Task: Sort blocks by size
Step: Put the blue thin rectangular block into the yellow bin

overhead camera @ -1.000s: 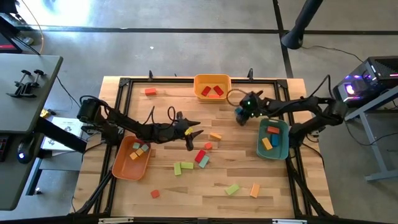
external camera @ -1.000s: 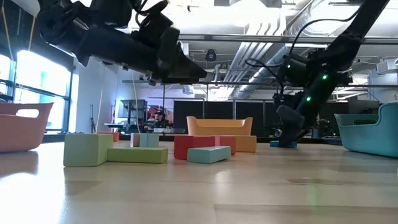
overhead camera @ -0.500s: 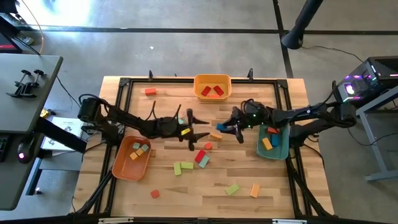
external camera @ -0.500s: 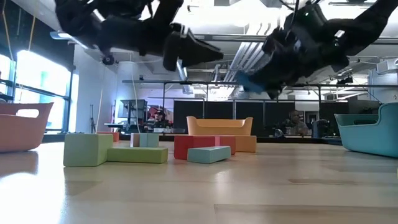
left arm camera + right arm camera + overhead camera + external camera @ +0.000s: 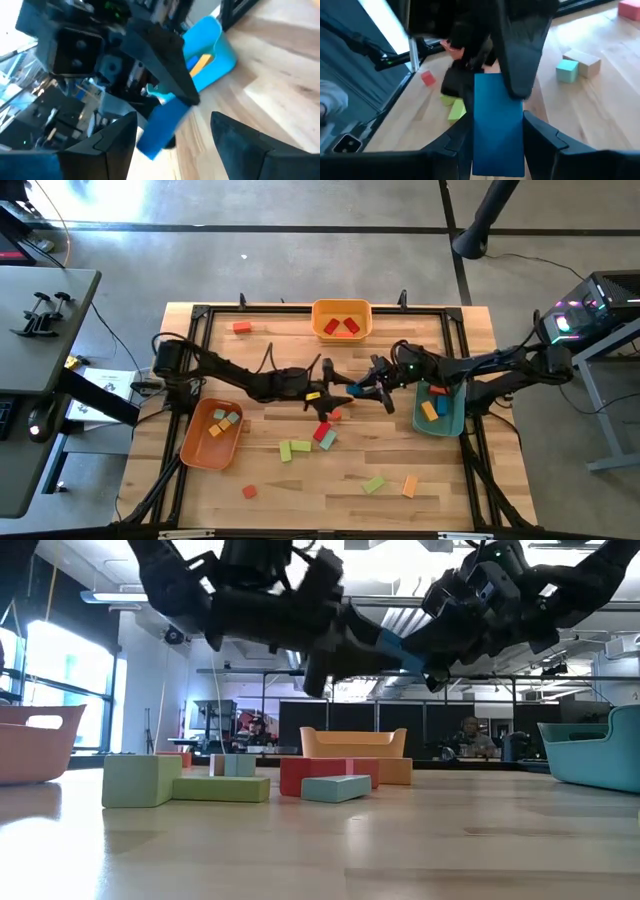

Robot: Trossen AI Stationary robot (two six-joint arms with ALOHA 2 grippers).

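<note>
Pale planked wood table (image 5: 440, 480), smooth matt painted blue block (image 5: 497, 125), glossy plastic teal tray (image 5: 456, 423).

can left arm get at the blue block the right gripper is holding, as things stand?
Probably yes. The left gripper is open and faces the blue block held in the right gripper; nothing shows between them above the table.

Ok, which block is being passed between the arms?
Look above the middle of the table, where both arms meet. The right hand is shut on a long blue block, held in the air facing the open left hand; every other block lies flat.
</note>
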